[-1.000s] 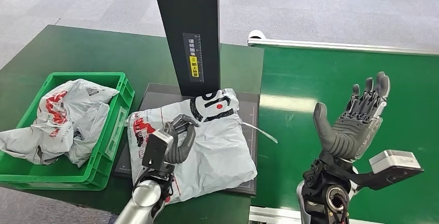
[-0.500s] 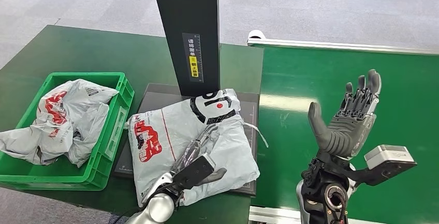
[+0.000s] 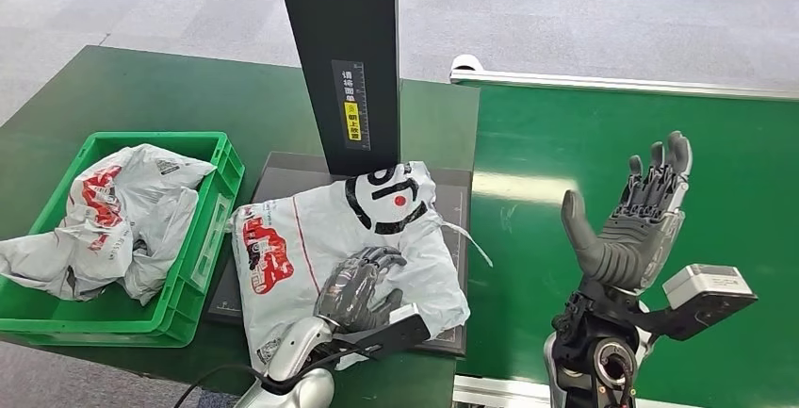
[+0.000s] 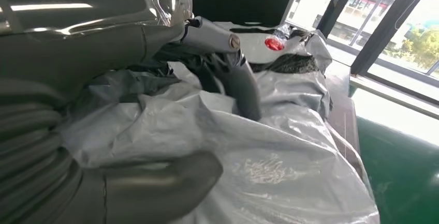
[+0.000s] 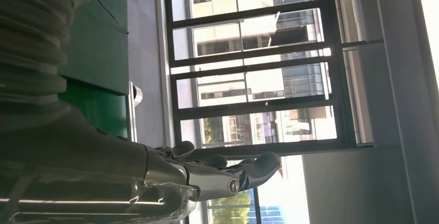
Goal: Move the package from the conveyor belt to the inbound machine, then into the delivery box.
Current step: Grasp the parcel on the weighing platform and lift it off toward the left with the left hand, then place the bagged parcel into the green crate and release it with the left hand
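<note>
On the inbound machine (image 3: 273, 168), left hand (image 3: 356, 287) grips the package (image 3: 320, 229).

Grey package (image 3: 339, 238) with red and black print; green crate (image 3: 212, 229); green belt (image 3: 744, 172).

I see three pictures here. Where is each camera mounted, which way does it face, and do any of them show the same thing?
Head view: high on the body, looking forward and down at the grey package on the inbound machine, the green box and the conveyor belt; both hands show.
Left wrist view: behind the left hand, close on the package.
Right wrist view: behind the raised right hand, facing windows.
Shared: the head and left wrist views both show the left hand on the package.
</note>
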Robot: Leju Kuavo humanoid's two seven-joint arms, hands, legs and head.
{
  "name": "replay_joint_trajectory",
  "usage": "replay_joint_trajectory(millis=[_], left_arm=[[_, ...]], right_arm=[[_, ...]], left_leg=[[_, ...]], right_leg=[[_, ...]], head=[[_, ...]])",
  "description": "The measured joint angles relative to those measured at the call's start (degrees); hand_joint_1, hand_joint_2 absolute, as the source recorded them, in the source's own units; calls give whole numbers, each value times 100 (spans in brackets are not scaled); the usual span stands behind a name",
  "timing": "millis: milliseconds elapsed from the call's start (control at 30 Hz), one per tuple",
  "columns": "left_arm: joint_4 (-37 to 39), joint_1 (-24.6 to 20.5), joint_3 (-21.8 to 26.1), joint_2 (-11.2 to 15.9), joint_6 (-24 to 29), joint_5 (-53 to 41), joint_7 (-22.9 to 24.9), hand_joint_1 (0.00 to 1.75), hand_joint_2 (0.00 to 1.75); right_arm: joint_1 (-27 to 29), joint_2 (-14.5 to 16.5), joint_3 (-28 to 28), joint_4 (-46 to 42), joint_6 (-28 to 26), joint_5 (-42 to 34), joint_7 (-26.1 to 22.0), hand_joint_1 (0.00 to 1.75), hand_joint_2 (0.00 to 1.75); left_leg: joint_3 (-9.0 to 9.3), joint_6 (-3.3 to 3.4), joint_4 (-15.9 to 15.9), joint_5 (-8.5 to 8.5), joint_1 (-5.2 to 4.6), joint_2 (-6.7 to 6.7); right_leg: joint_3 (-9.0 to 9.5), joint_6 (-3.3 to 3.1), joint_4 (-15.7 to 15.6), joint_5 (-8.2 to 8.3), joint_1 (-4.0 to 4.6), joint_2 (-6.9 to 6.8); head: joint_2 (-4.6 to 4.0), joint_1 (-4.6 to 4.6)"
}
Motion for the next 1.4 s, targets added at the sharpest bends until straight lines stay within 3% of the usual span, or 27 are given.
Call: replay_joint_trajectory(millis=[233,467,700,900,1133,1400], left_arm=[[-175,8,96,-12,189,-508,106,175,175],[-560,102,221,0,860,-637,-2,175,175],[-2056,446,451,131,1623,-57,-766,175,175],[-3465,627,753,223,2129,-826,-1063,175,175],[-4645,665,1847,-209,2163,-784,-2226,175,175],[-4729,-268,3316,-287,2163,-277,-2114,175,175]], right_arm=[[64,7,-80,-45,-5,36,-22,0,175],[65,4,-127,-54,-85,7,-56,0,175],[112,20,-175,-54,-159,-37,-145,0,175],[205,90,-206,-54,-209,13,-182,0,175],[349,118,-215,-54,-345,6,-319,0,175],[395,105,-153,-54,-520,-205,-361,0,175]], left_leg=[[-1,0,0,0,0,0],[-1,0,0,0,0,1],[-6,0,-1,0,0,1],[-6,0,-1,0,0,1],[-5,0,-1,0,0,1],[2,-3,-1,5,4,1]], right_leg=[[0,0,0,0,0,0],[-1,0,0,0,0,1],[-4,0,0,-1,0,0],[-5,0,0,-1,1,0],[-4,0,0,0,0,0],[1,-1,2,0,5,0]], head=[[1,0],[0,0],[0,0],[0,0],[1,0],[0,0]])
